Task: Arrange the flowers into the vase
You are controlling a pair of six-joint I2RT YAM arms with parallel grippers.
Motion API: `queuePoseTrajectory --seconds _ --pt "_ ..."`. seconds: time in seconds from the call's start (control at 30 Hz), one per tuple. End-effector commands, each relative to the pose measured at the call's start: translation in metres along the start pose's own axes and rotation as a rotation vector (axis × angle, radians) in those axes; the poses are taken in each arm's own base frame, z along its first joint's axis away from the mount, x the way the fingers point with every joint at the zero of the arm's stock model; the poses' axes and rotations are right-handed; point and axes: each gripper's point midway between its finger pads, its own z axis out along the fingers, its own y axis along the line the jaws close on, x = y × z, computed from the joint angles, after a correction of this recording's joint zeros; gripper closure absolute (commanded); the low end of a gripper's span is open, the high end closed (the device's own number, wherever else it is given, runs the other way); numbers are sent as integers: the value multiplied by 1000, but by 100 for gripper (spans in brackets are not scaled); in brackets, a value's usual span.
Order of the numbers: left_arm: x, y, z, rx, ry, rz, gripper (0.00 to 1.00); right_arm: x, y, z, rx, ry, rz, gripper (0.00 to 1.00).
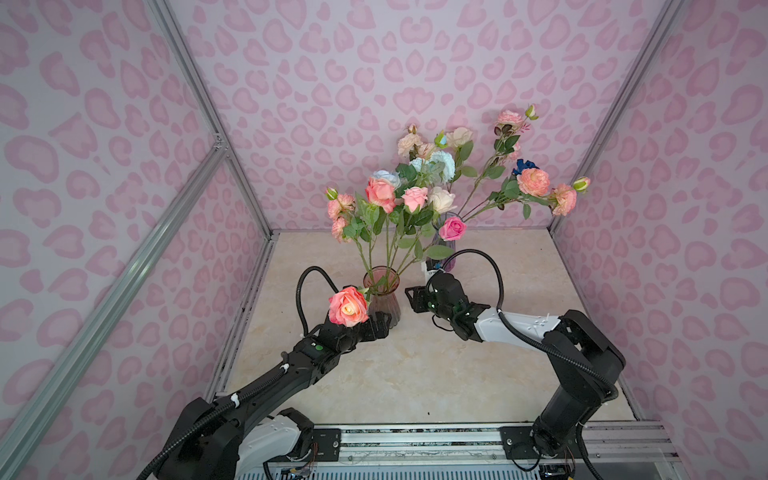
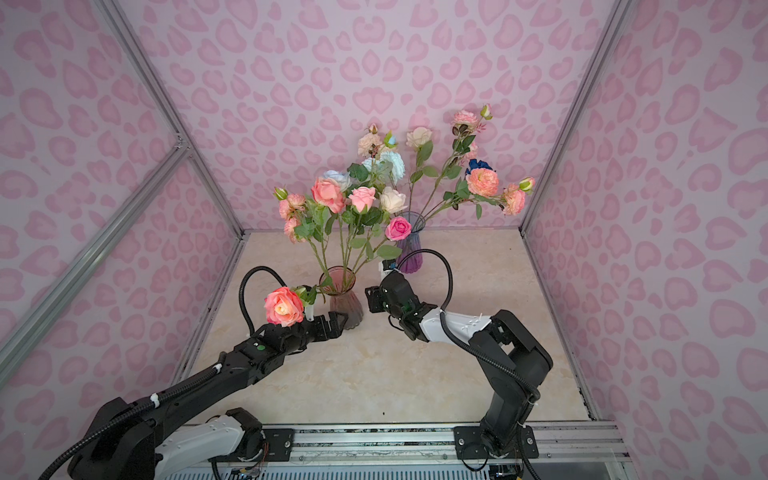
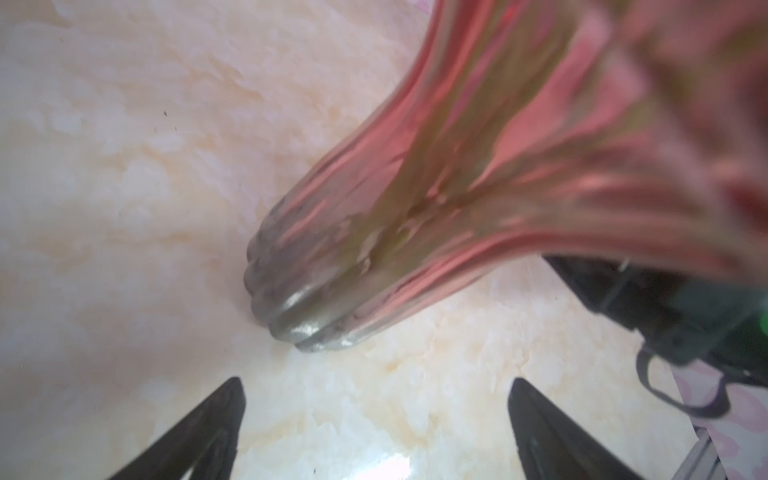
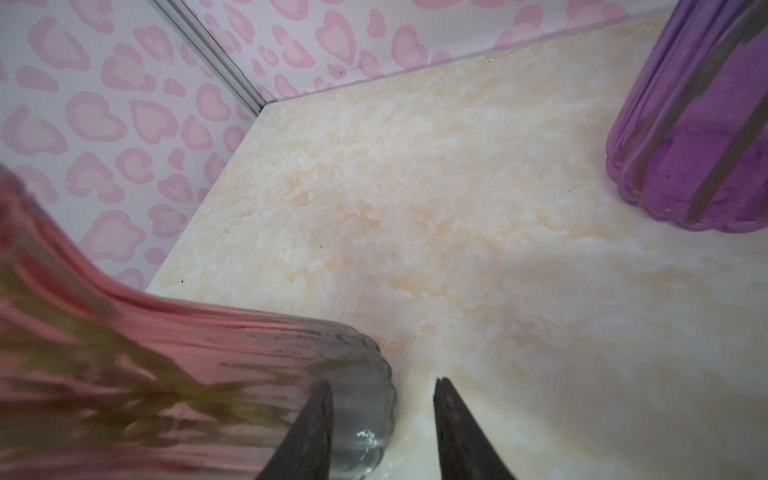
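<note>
Flowers (image 1: pixel 399 195): every stem we can trace ends in a vase. Most stand in the pink vase (image 1: pixel 382 301) at mid tabletop (image 1: pixel 415 374), the rest in the purple vase (image 2: pixel 409 259) behind it and to the right.

One peach rose (image 1: pixel 348 306) sags low. Its head hangs out past the left side of the pink vase, and its stem runs nearly level back to the rim, so its long axis lies across both top views while the others are upright.

Left hand (image 1: pixel 378 326): fingers spread wide, holding nothing, well above the tabletop, beside the body of the pink vase on its left front. In the left wrist view the vase base lies just ahead of the fingertips, not between them. The peach rose head sits right above this hand's wrist.

Right hand (image 1: pixel 415 299): fingers part way apart with nothing between them, just beside the pink vase on its right. We cannot tell whether a finger touches the glass.

Our judgement: the left hand is nearer the sagging rose, which lies up and slightly back from its fingertips; the right hand looks placed to steady the vase
</note>
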Motion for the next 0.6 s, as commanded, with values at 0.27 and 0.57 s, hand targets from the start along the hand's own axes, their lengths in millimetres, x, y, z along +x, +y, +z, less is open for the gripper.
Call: queuePoseTrajectory --seconds 0.27,0.57 --pt "-29 13 25 -116 -157 3 1 -3 14 -2 -50 12 -6 59" --pt "-26 36 35 -222 -190 37 1 11 41 34 -121 62 -8 61"
